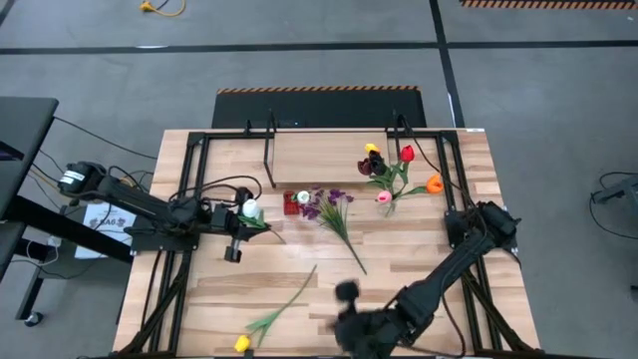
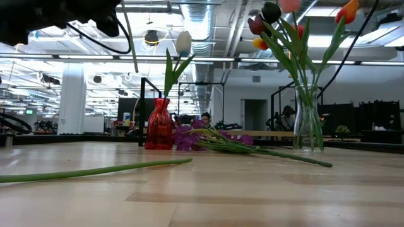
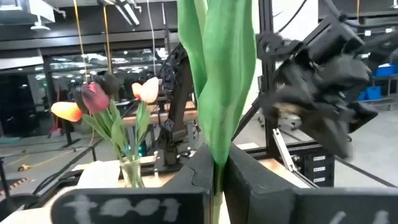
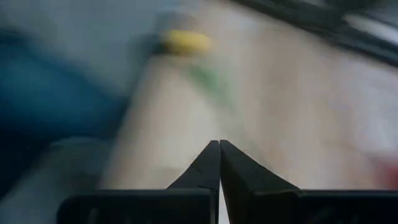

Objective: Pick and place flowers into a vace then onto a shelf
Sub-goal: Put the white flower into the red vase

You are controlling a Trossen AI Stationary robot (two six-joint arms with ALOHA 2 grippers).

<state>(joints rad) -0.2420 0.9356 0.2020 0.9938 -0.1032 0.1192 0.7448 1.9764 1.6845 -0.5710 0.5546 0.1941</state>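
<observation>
**White tulip pinched on the left, empty claw on the right**

White paper with dark print lies off the table's left edge under the left arm, too small to read; pale handwritten marks also show on the left gripper's fingers.

From above, the left gripper [image 1: 239,221] sits over the left half of the table [image 1: 249,289], closed on the green stem of a white tulip [image 1: 251,209]. The left wrist view shows that grip closely: both dark fingers [image 3: 199,171] press together on the broad leaf and stem, which rise upright between them. Just beside the tulip stands a red vase [image 1: 290,203]; the low view gives its shape, narrow at the neck, with a second white tulip standing in it. A yellow tulip [image 1: 242,343] lies flat near the front left edge, its long stem angled toward the middle. The low view also shows that stem resting flat along the boards.

A purple sprig [image 1: 334,214] lies at the centre, beside the red vase. Behind it is the shelf [image 1: 319,160], a pale board on black legs. To its right a clear glass vase [image 2: 308,123] holds red, yellow, pink, orange and dark tulips.

The right gripper [image 1: 349,324] hangs over the front edge, blurred. Its wrist view shows its fingers [image 4: 208,165] pressed tip to tip, holding nothing, with the yellow tulip farther off.
</observation>
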